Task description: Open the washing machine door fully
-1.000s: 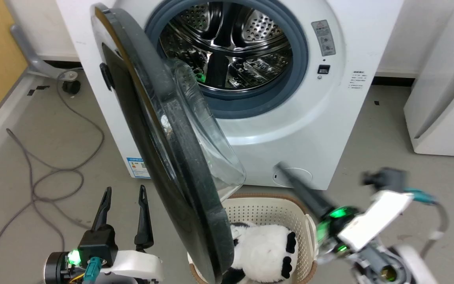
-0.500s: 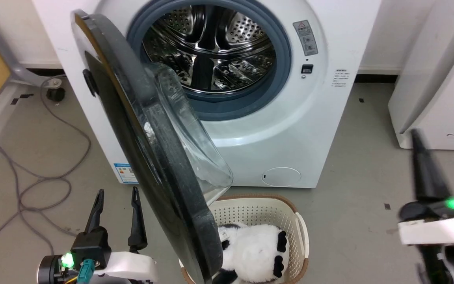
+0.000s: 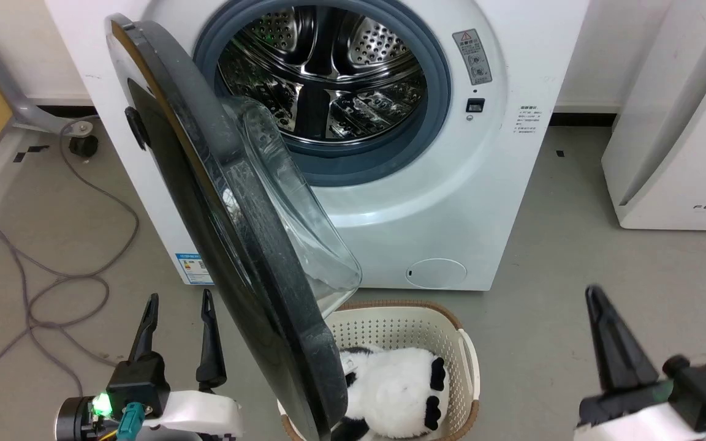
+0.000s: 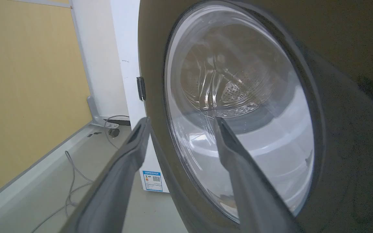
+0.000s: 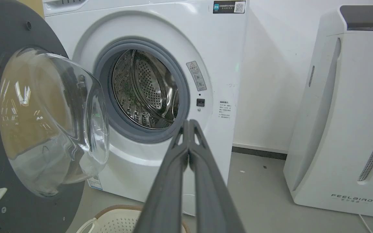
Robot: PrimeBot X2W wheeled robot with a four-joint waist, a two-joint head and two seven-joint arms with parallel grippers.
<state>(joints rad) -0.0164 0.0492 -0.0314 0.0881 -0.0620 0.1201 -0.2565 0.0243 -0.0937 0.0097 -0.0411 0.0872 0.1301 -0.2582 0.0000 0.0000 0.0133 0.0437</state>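
Note:
The white washing machine (image 3: 482, 202) stands with its steel drum (image 3: 328, 73) exposed. The washing machine door (image 3: 236, 233) is swung out on its left hinge, edge-on to me, its glass bowl (image 3: 292, 202) bulging toward the drum. My left gripper (image 3: 179, 300) is open and empty, low on the floor side of the door's outer face and apart from it. In the left wrist view the open left gripper (image 4: 180, 121) frames the door (image 4: 351, 129) rim and window. My right gripper (image 3: 595, 297) is shut on nothing at lower right, well clear of the machine. The right wrist view has the shut right gripper (image 5: 189, 124) pointing at the machine (image 5: 160, 48), the door (image 5: 50, 119) at left.
A cream laundry basket (image 3: 408, 324) holding a panda plush (image 3: 396, 386) sits under the door's lower edge. A white FEELBIRD appliance (image 3: 671, 153) stands to the right. A grey cable (image 3: 137, 225) loops over the floor at left, by a yellow wall (image 4: 28, 81).
My right arm has drawn back from the machine's lower front to the lower right, still shut. The camera has shifted a little. The door's angle and my left gripper look unchanged.

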